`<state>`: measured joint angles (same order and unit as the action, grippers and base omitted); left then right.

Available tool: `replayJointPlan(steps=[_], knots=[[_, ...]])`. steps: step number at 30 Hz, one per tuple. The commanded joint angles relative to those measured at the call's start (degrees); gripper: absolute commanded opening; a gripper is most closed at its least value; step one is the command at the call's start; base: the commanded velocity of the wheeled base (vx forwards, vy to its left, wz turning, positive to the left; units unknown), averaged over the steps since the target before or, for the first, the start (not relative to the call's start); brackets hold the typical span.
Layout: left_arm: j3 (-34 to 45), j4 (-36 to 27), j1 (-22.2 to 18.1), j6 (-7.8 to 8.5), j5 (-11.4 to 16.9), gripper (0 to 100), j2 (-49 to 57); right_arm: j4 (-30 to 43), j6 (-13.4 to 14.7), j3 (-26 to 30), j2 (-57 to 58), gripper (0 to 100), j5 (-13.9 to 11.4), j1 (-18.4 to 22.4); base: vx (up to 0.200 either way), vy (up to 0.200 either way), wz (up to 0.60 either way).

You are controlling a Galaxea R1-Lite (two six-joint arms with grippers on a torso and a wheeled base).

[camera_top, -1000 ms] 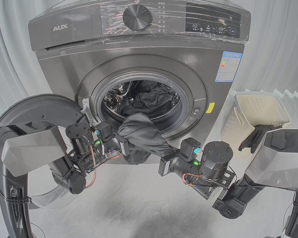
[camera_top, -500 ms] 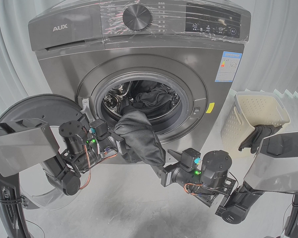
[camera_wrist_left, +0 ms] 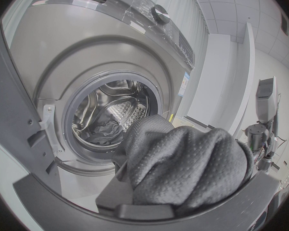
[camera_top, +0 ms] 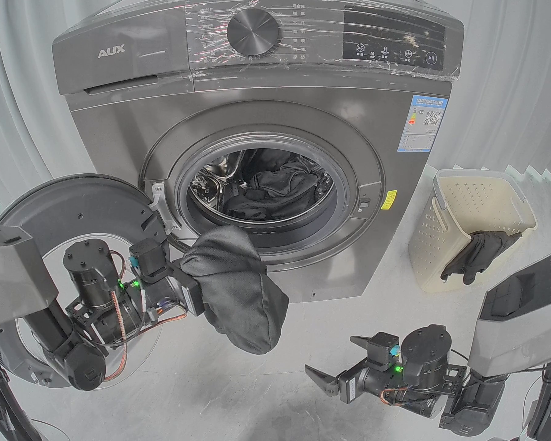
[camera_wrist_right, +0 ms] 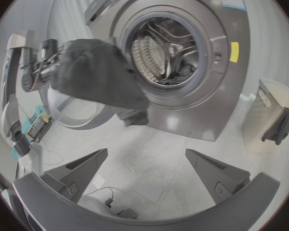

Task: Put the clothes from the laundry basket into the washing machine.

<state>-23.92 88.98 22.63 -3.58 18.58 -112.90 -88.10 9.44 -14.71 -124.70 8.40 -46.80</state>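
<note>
The washing machine (camera_top: 257, 93) stands with its door (camera_top: 73, 215) swung open to the left. Dark clothes (camera_top: 269, 191) lie in the drum (camera_wrist_left: 109, 113). My left gripper (camera_top: 196, 286) is shut on a dark grey garment (camera_top: 239, 289), which hangs in a bundle below and in front of the drum opening (camera_wrist_left: 183, 164). My right gripper (camera_top: 333, 378) is open and holds nothing, low over the floor to the right of the bundle, its fingers (camera_wrist_right: 86, 170) spread wide. The cream laundry basket (camera_top: 471, 209) stands right of the machine, a black garment (camera_top: 480, 253) draped over its rim.
The open door stands close behind my left arm. Bare grey floor (camera_top: 257, 393) stretches in front of the machine. In the right wrist view, cables and small items (camera_wrist_right: 38, 129) lie on the floor near the door, and the basket (camera_wrist_right: 263, 125) is at the side.
The right gripper let go of the grey garment, opened and dropped back toward the floor. The left arm pulled back and up to the left, drawing the garment off the drum's rim.
</note>
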Motion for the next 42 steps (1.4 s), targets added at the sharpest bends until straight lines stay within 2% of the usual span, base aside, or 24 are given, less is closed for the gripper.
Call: replayJointPlan(steps=[1,3,6,7,11,17,30,39,42], knots=[[5.11,0.05,-0.13,0.07,-0.12,0,6.02,-0.4,2.69,-0.14,-0.28,100,4.78,4.52,0.0,0.0,0.0],[5.37,0.05,-0.3,0.33,-0.39,0,6.2,-0.4,3.4,-0.23,0.07,100,5.75,5.32,0.0,0.0,0.0],[5.72,0.05,-1.18,0.33,-0.3,0,6.64,-0.4,4.36,0.12,0.42,100,5.4,7.07,0.0,0.0,0.0],[6.25,0.05,-2.32,0.86,-0.3,0,6.9,-0.49,5.07,0.48,0.6,100,5.31,7.78,0.0,0.0,0.0],[6.96,0.05,-3.2,1.04,-0.39,0,7.78,-0.49,5.77,0.74,1.3,100,5.14,8.39,0.0,0.0,0.0],[7.83,0.05,-4.52,1.04,-0.39,0,8.22,-0.4,5.86,0.21,2.53,100,4.96,8.3,0.0,0.0,0.0],[8.62,0.05,-3.82,1.3,-0.12,0,7.52,-0.58,6.91,1.71,3.32,100,4.87,9.01,0.046,0.0,0.0],[8.62,0.05,-3.82,1.3,-0.03,0,7.43,-0.58,7.62,1.18,4.64,100,4.96,7.69,0.0,0.0,0.0],[8.62,0.05,-3.82,1.39,-0.03,0,7.34,-0.58,7.79,1.09,5.08,100,4.96,7.07,0.2,0.0,0.0]])
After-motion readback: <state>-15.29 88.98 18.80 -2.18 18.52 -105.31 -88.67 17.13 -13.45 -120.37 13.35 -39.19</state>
